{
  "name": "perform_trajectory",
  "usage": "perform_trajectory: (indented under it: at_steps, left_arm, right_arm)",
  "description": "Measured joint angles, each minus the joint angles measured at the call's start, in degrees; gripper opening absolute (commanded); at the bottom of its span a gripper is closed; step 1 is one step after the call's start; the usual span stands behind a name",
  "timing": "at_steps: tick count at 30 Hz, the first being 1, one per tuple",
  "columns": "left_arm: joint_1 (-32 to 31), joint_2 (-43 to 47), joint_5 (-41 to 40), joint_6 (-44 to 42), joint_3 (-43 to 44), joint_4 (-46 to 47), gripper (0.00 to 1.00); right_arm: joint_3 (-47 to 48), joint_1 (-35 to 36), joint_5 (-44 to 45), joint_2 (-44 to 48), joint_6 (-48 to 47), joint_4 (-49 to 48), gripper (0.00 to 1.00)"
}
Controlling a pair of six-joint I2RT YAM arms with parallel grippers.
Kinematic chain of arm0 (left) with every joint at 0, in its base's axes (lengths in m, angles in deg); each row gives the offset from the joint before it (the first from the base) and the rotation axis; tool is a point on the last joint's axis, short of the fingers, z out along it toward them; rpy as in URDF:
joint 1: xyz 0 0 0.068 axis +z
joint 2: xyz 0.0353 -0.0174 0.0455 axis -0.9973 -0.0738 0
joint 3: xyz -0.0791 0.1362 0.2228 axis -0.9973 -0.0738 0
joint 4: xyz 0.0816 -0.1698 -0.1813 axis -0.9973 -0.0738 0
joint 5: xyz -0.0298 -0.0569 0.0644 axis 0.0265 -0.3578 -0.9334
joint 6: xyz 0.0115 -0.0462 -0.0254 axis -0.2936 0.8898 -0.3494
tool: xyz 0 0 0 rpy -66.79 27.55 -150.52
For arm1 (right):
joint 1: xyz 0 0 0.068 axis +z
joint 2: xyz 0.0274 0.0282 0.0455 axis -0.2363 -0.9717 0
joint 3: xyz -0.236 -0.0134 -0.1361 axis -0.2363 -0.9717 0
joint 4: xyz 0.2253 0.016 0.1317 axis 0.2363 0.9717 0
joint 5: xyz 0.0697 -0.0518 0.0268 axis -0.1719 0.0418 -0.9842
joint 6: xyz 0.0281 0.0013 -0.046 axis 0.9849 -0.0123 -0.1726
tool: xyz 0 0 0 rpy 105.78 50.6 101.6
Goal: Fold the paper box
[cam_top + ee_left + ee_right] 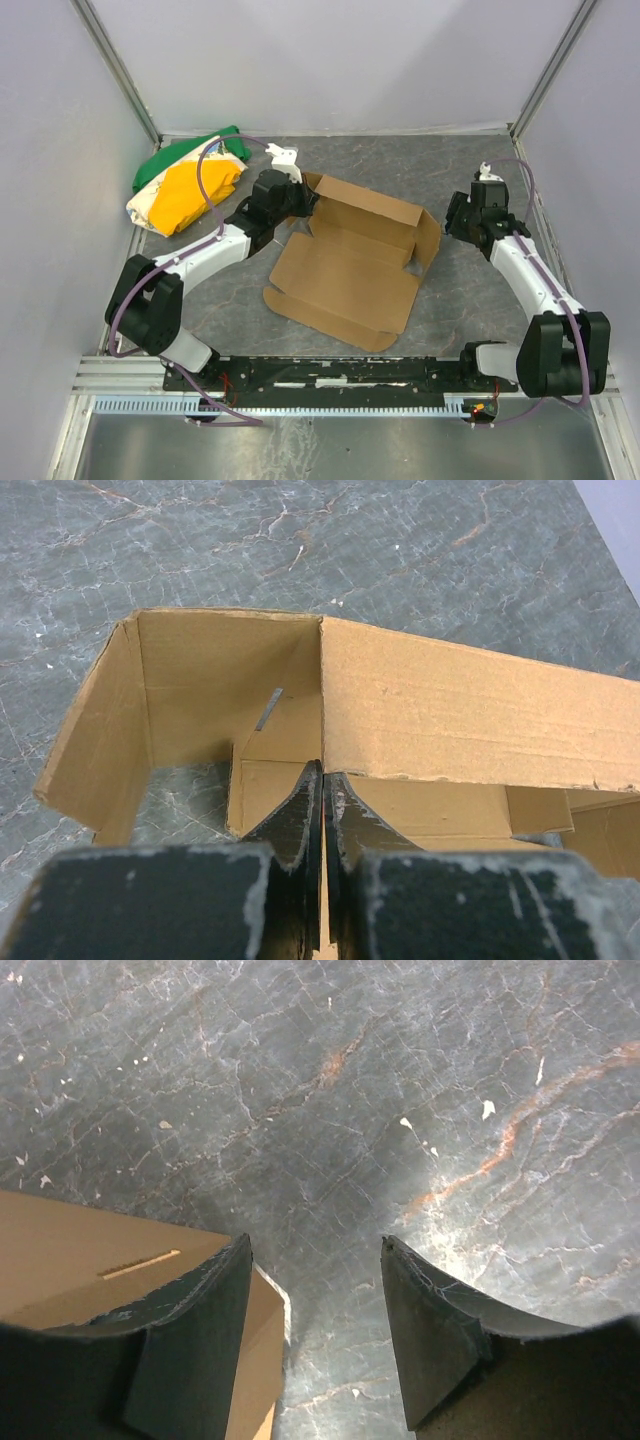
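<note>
Black fingers point(290, 825) of the left gripper point(322, 770) fill the bottom of the left wrist view. They are pressed together, with a thin strip of brown cardboard showing between them. An upright wall of the plain brown corrugated cardboard paper box point(450, 710) runs edge-on straight into that pinch.

In the top view the paper box point(345, 275) lies at the centre of the frame, partly folded. A broad panel lies flat toward the lower edge, while the walls along its upper and right sides stand raised. The left gripper point(298, 200) sits at the upper left corner of the box. The left arm slopes from its base at lower left diagonally up and to the right.

The right gripper point(315, 1245) has its jaws spread, with bare surface and an edge of the box showing between them. It sits just beside the right end of the box. Its wrist is at centre right of the top view point(458, 218), and the arm bends back down to its base at lower right.

Both the box and the arms are on the grey marbled table point(240, 290). A green, yellow and white cloth bundle point(185, 190) lies at upper left, well apart from the box.
</note>
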Motion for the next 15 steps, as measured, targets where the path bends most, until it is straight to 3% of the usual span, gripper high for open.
perform_trajectory:
  at_steps: [15]
  left_arm:
    - [0.0, -3.2, 0.0, -0.8, 5.2, -3.6, 0.03]
  right_arm:
    - [-0.7, 0.0, 3.0, -3.7, -1.5, 3.7, 0.63]
